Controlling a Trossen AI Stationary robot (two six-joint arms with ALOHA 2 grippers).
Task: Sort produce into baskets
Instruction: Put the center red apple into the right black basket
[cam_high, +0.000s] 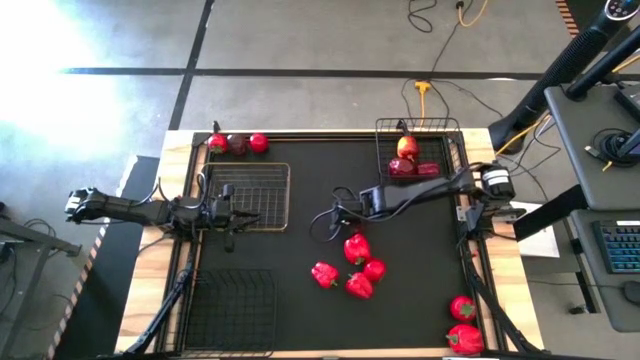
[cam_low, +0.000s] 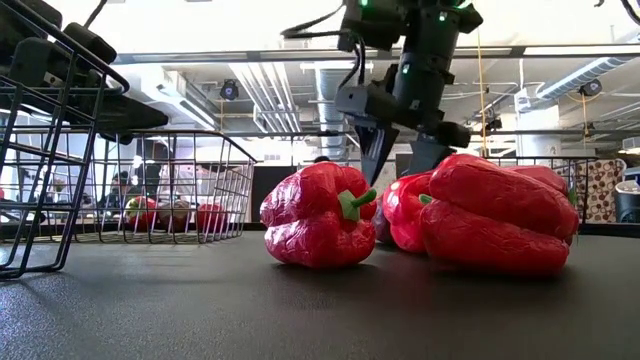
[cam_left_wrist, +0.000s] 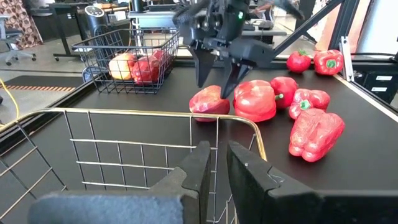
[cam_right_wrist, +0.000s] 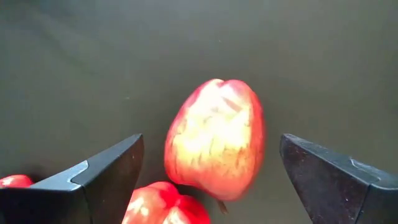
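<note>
The right gripper hangs with its fingers spread wide just above an apple lying on the black table; neither finger touches the fruit, which sits between them. A pepper, cut off by the frame edge, presses against the apple just beside it. In the low view the apple is mostly hidden behind the peppers. Beyond that gripper, at the table's far edge, a basket holds about 3 red items, hard to tell apart. The left gripper waits well apart over another basket, fingers nearly pressed together, holding nothing.
</note>
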